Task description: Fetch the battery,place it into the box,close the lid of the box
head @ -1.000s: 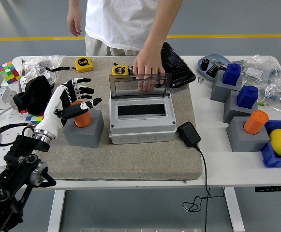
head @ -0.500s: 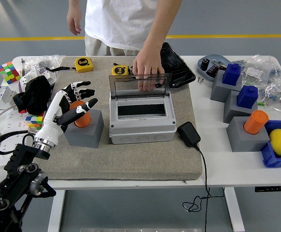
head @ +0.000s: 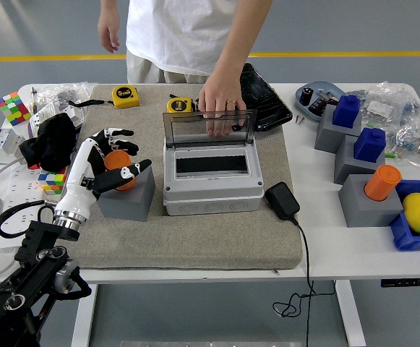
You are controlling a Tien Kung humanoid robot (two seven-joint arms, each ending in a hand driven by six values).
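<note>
The left hand (head: 112,155) is curling loosely around the orange battery (head: 118,168), with the thumb touching its front and the other fingers arching over the top. The battery is standing upright in a grey block (head: 126,192) on the desk (head: 318,238). A person's hand (head: 220,108) is holding the box (head: 210,177) lid (head: 210,129) open.

Bright, even overhead light; sharp focus, soft shadows.

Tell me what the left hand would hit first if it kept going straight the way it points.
Probably the orange battery on its grey block; the left hand is already curled around it, though contact is unclear.
</note>
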